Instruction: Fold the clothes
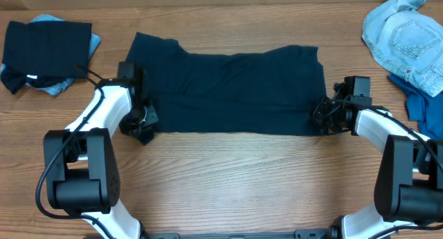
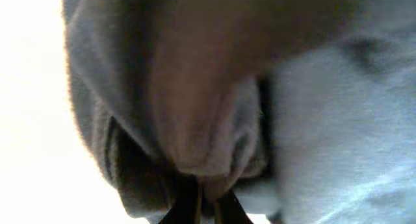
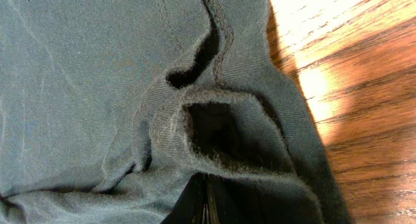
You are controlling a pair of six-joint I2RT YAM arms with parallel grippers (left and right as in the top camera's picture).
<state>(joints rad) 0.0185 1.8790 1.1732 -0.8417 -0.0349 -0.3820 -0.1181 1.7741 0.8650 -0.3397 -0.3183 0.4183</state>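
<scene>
Bare wooden surface (image 1: 228, 176) lies open nearest the arms. The left gripper (image 1: 142, 125) is closed, pinching the near corner of the navy shirt (image 1: 235, 93); the right gripper (image 1: 324, 118) is clamped on the opposite edge, with the shirt flat between them. Beyond the left gripper lies a black piece (image 1: 45, 48); outside the right gripper lie a mid-blue piece (image 1: 422, 104), then a pale denim piece (image 1: 405, 34)

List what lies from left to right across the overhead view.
black piece → left gripper → navy shirt → right gripper → denim piece
</scene>
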